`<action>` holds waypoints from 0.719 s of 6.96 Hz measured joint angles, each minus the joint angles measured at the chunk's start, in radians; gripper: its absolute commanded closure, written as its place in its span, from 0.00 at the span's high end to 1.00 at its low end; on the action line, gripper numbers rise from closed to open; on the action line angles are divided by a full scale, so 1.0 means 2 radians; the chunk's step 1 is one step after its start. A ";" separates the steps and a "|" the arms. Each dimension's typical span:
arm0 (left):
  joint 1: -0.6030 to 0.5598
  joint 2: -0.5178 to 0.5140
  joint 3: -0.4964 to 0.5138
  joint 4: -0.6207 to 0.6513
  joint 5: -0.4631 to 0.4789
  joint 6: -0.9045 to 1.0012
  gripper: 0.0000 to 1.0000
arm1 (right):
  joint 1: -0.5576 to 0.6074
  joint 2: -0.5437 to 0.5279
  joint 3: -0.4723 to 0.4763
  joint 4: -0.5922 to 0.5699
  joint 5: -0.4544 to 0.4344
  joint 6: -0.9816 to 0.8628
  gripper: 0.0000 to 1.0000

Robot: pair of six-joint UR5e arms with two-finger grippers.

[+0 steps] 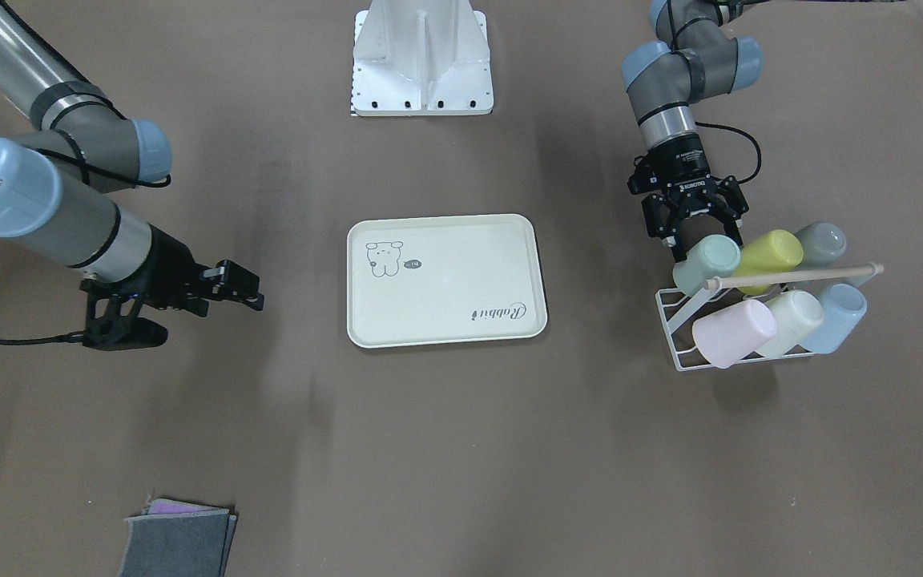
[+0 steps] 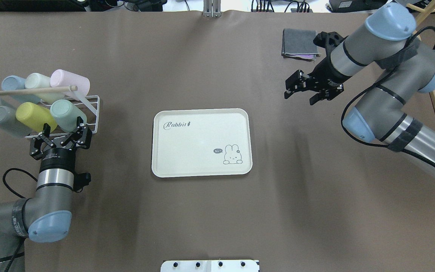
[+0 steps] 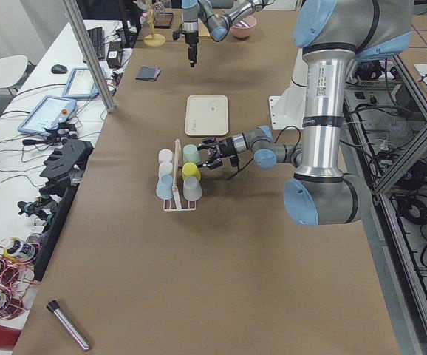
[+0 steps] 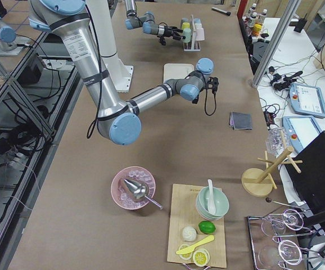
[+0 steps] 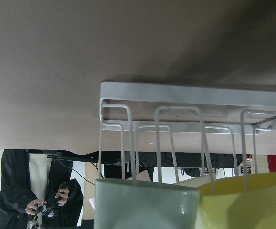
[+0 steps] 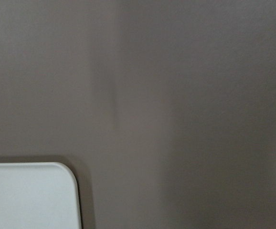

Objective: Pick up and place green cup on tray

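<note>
Cup rack (image 2: 91,107) left of tray (image 2: 198,147)

**A:** someone's kitchen?

**B:** nah, it's looking like a robotics lab: two arms (image 3: 324,111) working at a table (image 2: 217,219), pendants (image 4: 305,93) and cables (image 4: 286,77) lying around, aluminium framing (image 3: 89,53) running alongside.

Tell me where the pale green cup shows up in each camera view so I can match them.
Front-facing: green cup right of centre.
Overhead: green cup at left.
Exterior left: green cup just above centre.
Exterior right: top centre on the rack, too small to single out.
Left wrist: green cup at bottom, left of centre.
Right wrist: not in it.
Shared landmark: the yellow cup beside it.
</note>
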 measured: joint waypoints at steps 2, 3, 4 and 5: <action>-0.002 -0.002 0.002 0.000 0.000 0.000 0.97 | 0.040 -0.030 0.019 -0.023 -0.002 -0.070 0.99; -0.002 -0.004 0.003 0.000 0.001 0.000 0.97 | 0.051 -0.059 0.044 -0.042 -0.009 -0.104 0.99; -0.002 -0.007 0.003 0.000 0.001 0.000 0.97 | 0.057 -0.093 0.069 -0.055 -0.023 -0.129 0.99; -0.003 -0.010 0.004 0.000 0.003 -0.001 0.97 | 0.059 -0.124 0.090 -0.060 -0.042 -0.140 0.99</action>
